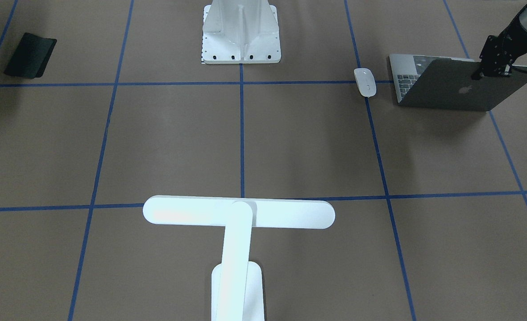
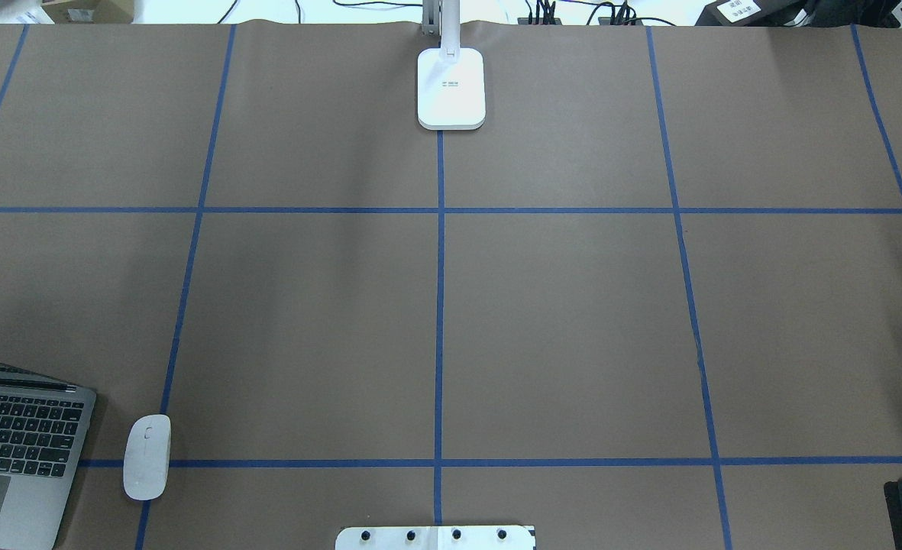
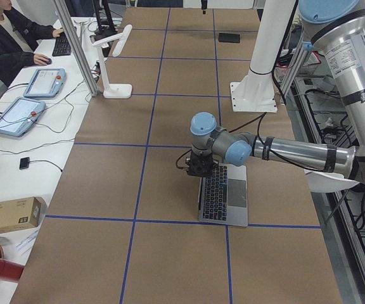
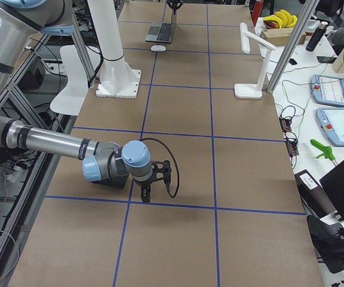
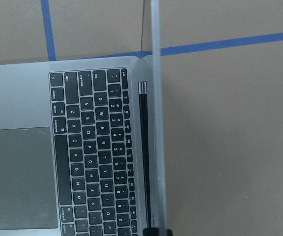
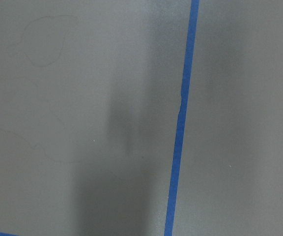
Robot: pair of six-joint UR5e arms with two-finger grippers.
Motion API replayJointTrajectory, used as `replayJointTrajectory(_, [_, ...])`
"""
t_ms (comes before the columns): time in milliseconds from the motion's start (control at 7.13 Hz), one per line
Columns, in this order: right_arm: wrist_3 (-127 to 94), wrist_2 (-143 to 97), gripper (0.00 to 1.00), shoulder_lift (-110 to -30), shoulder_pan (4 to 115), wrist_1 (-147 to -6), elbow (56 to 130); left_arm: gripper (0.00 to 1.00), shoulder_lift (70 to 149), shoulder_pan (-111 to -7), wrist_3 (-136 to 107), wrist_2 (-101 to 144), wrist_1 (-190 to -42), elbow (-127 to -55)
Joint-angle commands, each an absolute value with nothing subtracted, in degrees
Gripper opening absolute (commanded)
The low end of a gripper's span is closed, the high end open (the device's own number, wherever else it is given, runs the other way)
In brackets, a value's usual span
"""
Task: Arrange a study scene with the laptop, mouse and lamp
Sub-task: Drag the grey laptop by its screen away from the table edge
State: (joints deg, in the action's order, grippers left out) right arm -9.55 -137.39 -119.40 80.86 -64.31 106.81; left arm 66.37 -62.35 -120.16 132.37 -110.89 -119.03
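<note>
Nearest the robot, on the left end of the table (image 2: pixel 573 305), the laptop (image 1: pixel 450 89) stands open. The left gripper (image 1: pixel 491 75) is at the lid's top edge with its jaws closed against either face, and the mouse (image 2: pixel 147 457) lies just beside the keyboard half, not touching it. The right gripper (image 4: pixel 146 192) points down close over a blue tape line on the robot's right; it is fully open. Farthest out, the lamp (image 1: pixel 238 213) stands upright at the table's far edge, on the centre line.
</note>
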Motion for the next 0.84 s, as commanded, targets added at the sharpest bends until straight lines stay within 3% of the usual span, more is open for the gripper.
replayJointTrajectory(0, [-9.6, -137.5, 1.00, -119.6, 80.9, -64.2, 106.8, 0.00, 66.6, -62.1, -120.1, 132.7, -110.4, -119.8])
replayJointTrajectory(701, [-9.6, -137.5, 1.00, -119.6, 80.9, -64.2, 106.8, 0.00, 69.1, -57.4, -119.7, 132.9, -99.4, -125.8])
